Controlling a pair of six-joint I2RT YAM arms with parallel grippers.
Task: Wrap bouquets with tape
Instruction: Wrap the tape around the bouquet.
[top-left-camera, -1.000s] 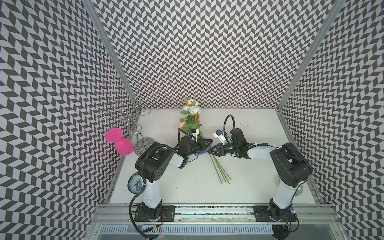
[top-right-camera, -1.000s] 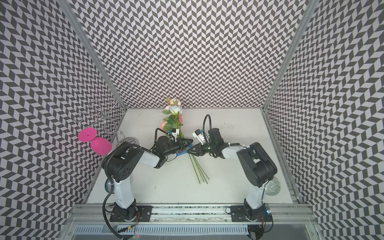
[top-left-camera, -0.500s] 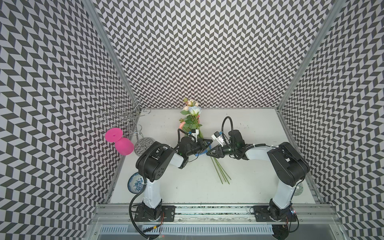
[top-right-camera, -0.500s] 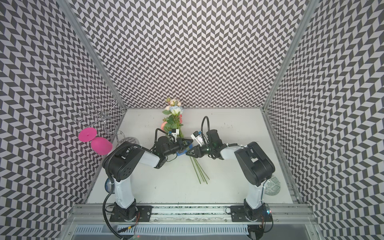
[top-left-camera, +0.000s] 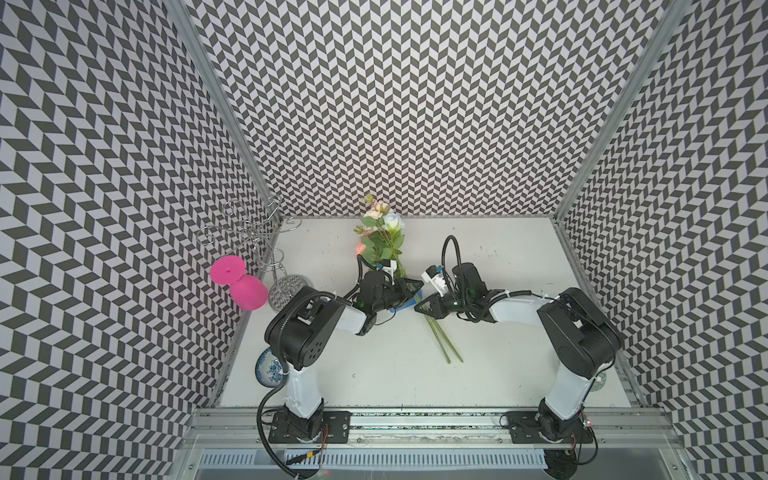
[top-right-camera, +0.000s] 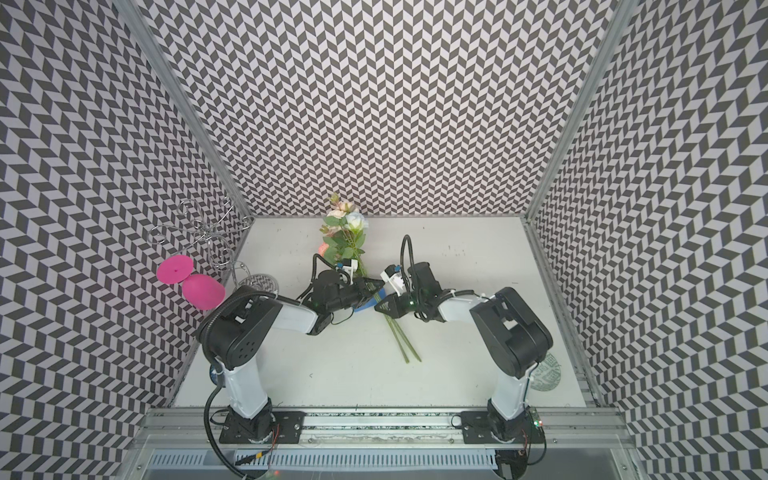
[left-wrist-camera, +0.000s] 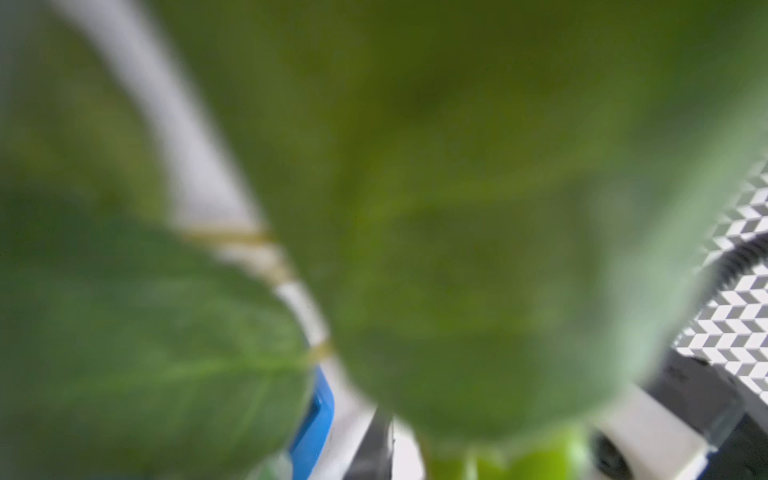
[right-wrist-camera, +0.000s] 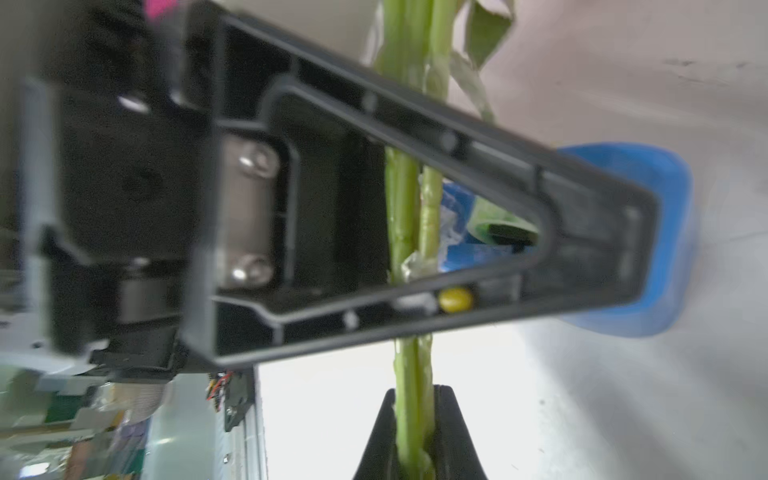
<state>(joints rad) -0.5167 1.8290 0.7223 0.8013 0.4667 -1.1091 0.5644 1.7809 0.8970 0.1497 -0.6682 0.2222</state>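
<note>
Your right gripper was squeezed tight on the green stems. I think that was to keep them bunched and steady for the tape. The bouquets lay on the table, with the blooms by the back edge and the bare stem ends pointing to the front edge. The blue tape dispenser sat near the middle of the table, just beside the stems, on the left arm's side. Your left gripper was right over the dispenser. Leaves covered its camera, so I could not tell how wide it was or if it held anything.
</note>
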